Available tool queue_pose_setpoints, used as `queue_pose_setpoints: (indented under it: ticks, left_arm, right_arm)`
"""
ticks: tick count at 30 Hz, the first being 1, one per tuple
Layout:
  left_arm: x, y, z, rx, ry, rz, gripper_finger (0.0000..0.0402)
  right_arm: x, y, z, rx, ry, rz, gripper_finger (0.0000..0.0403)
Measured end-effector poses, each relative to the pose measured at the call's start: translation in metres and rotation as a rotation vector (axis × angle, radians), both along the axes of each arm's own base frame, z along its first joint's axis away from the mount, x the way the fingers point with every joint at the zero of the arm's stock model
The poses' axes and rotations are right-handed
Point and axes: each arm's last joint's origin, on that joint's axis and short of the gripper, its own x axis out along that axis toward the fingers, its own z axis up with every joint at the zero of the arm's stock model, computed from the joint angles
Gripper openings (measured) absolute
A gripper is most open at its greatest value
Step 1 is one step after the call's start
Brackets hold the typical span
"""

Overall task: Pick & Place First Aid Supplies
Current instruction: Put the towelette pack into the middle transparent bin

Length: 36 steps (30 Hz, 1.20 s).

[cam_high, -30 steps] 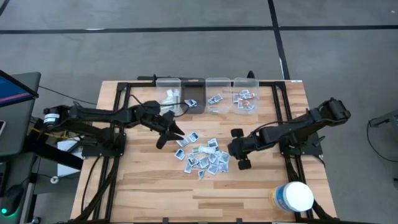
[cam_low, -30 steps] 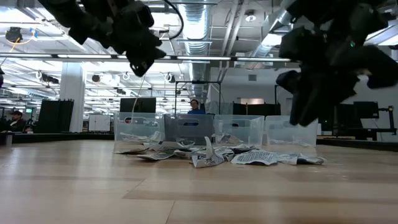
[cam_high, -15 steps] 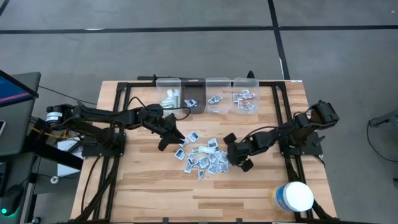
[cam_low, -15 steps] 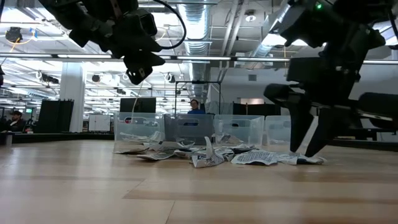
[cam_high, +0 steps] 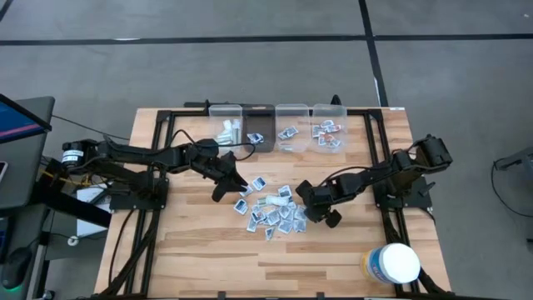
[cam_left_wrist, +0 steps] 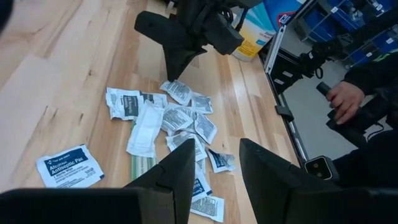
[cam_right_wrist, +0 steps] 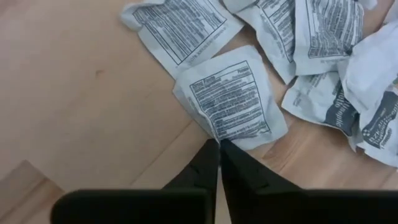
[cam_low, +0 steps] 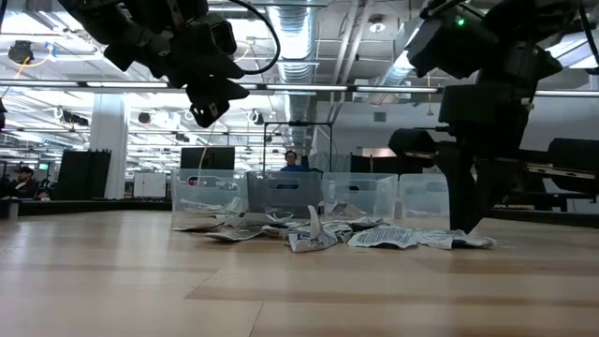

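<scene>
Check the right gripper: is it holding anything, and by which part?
Yes: the right gripper is shut on a printed white packet, pinching its edge near one corner.

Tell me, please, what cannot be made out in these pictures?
- Right gripper: shut at a packet's edge; right wrist view does not show whether paper is pinched.
- Packet print: too small to read in high view.
- Bins' contents: blurred behind clear walls in low view.
- White tub: label mostly hidden from above.
- Left gripper: hovers open; its arm is cut off in low view.
</scene>
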Motion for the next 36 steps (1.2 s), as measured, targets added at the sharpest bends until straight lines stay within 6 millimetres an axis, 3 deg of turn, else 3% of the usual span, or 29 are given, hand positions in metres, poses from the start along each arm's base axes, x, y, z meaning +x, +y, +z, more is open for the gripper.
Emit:
queue_pose_setpoints:
  ticks: [5, 9, 13, 15, 25, 29, 36]
  left_arm:
    - [0.000, 0.001, 0.000, 0.009, 0.001, 0.026, 0.0126]
    - [0.000, 0.001, 0.000, 0.015, -0.005, 0.037, 0.0126]
    - [0.001, 0.001, 0.003, 0.025, -0.037, 0.037, 0.0126]
    - [0.002, 0.002, 0.005, 0.051, -0.067, 0.031, 0.0126]
    - [0.005, 0.003, 0.027, 0.276, -0.358, 0.035, 0.0126]
    - [0.006, 0.005, 0.034, 0.382, -0.447, 0.104, 0.0126]
    - [0.005, 0.008, 0.048, 0.503, -0.581, 0.251, 0.0126]
  right_arm:
    - [-0.002, -0.003, 0.010, 0.012, -0.023, -0.047, 0.0008]
    - [-0.006, -0.014, 0.031, 0.043, -0.053, -0.123, 0.0004]
    - [-0.002, -0.029, 0.069, 0.079, -0.188, -0.188, 0.0002]
    - [-0.005, -0.037, 0.078, 0.108, -0.199, -0.220, 0.0002]
    - [0.001, -0.080, 0.153, 0.578, -0.463, -0.408, 0.0002]
    - [0.006, -0.095, 0.169, 0.739, -0.501, -0.515, 0.0001]
    - [0.015, -0.112, 0.199, 1.013, -0.650, -0.396, 0.0001]
